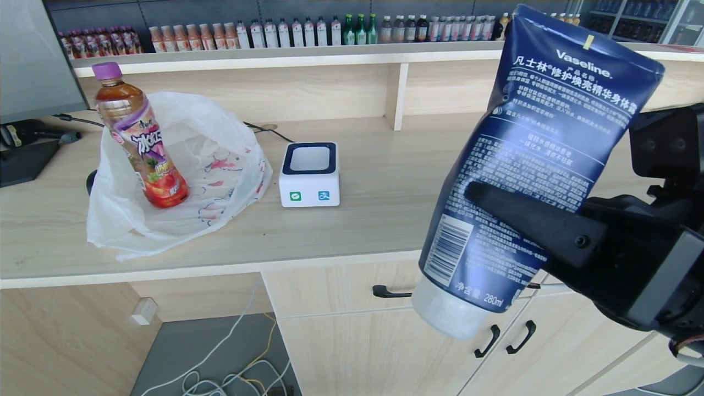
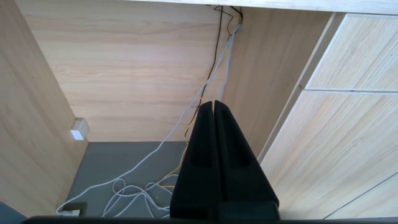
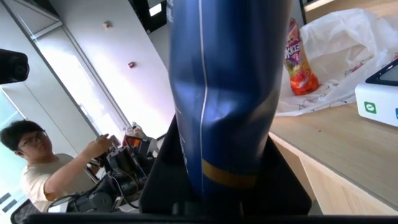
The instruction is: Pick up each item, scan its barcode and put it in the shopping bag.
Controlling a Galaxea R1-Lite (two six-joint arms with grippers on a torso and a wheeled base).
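At the right of the head view, the right gripper (image 1: 498, 204) has its fingers clamped on a blue lotion tube (image 1: 550, 126), which is tilted cap-down in the air before the bench (image 1: 385, 220). At the frame's left, a tea bottle (image 1: 143, 143) leans inside the white shopping bag (image 1: 220, 154) on the bench, with the scanner box (image 1: 309, 174) just beside it. The left gripper (image 2: 214, 111), fingers pressed together, hangs low by the cabinet recess.

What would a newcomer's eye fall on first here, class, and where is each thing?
The big blue tube, cap down, close to the camera on the right, clamped in the right gripper. On the counter to the left, a purple-capped bottle leans in the white bag, with the white scanner beside it.
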